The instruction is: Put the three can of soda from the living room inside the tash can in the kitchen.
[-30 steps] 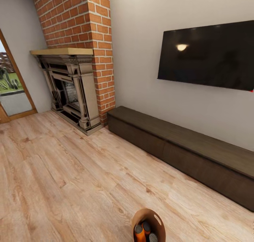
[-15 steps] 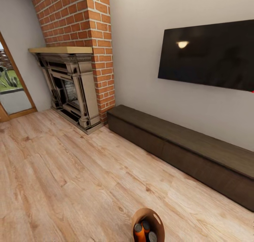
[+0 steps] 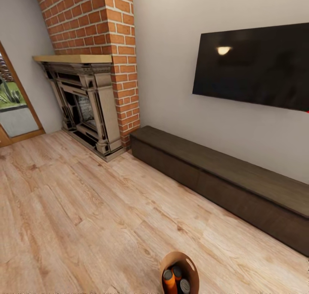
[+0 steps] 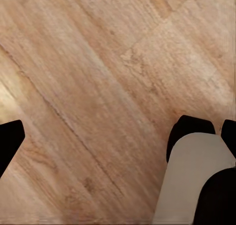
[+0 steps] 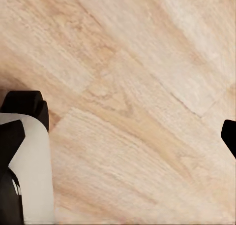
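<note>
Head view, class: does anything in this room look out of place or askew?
Yes. A small brown bin holding orange soda cans sits at the bottom edge, upright on the bare plank floor. The fireplace, TV and low cabinet look orderly.
</note>
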You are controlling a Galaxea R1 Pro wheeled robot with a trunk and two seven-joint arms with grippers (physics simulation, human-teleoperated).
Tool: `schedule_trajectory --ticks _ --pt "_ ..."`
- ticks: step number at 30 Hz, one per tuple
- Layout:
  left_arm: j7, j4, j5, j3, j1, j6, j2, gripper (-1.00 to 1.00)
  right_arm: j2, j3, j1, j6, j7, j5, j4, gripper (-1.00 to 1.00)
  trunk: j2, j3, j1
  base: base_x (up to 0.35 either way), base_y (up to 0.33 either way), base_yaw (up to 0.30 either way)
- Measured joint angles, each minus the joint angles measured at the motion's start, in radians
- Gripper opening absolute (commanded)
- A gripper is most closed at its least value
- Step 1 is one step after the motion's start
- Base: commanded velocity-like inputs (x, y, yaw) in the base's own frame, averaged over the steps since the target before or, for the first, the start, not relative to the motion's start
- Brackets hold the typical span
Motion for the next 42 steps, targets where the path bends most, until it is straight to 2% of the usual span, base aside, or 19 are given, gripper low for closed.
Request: schedule_trajectory --ticks 2,4,5,7,14,19,28,34,39,42 --pt "-0.004 0.026 -0.001 0.0 0.0 0.019 0.0 1.0 0.0 0.001 0.0 0.002 0.009 -0.014 0.01 1.0 0.014 0.003 -0.008 0.0 0.0 0.0" --pt "-0.013 0.066 -0.002 -0.001 -0.001 0.045 -0.001 1.0 0.001 0.002 0.001 0.004 0.04 -0.026 0.029 1.0 0.028 0.006 -0.015 0.0 0.0 0.0" --pt "-0.022 0.089 -0.002 -0.002 -0.001 0.06 -0.001 1.0 0.001 0.002 0.001 0.008 0.077 -0.032 0.041 1.0 0.035 0.008 -0.019 0.0 0.0 0.0" --pt "-0.033 0.099 -0.003 -0.001 -0.001 0.071 -0.001 1.0 0.001 0.001 0.001 0.011 0.096 -0.035 0.046 1.0 0.049 0.011 -0.027 0.0 0.0 0.0" --pt "-0.146 0.114 -0.004 -0.003 -0.001 0.173 0.008 1.0 0.012 0.001 0.012 0.055 0.154 -0.038 0.054 1.0 0.098 0.022 -0.054 0.0 0.0 0.0" --pt "-0.18 0.115 -0.004 -0.003 -0.001 0.209 0.018 1.0 0.021 0.001 0.032 0.109 0.174 -0.039 0.055 1.0 0.133 0.029 -0.073 0.0 0.0 0.0" --pt "-0.177 0.116 -0.003 -0.003 0.0 0.223 0.024 1.0 0.023 0.001 0.055 0.123 0.18 -0.04 0.055 1.0 0.196 0.043 -0.107 0.0 0.0 0.0" --pt "-0.158 0.128 -0.005 -0.003 0.001 0.225 0.025 1.0 0.021 0.0 0.082 0.093 0.18 -0.042 0.054 1.0 0.238 0.053 -0.13 0.0 0.0 0.0" --pt "-0.148 0.146 -0.005 -0.005 0.002 0.225 0.045 1.0 0.021 0.0 0.096 0.083 0.18 -0.042 0.054 1.0 0.273 0.06 -0.15 0.0 0.0 0.0" --pt "-0.147 0.148 -0.006 -0.006 0.003 0.225 0.048 1.0 0.021 0.001 0.11 0.08 0.18 -0.043 0.054 1.0 0.294 0.065 -0.161 0.0 0.0 0.0"
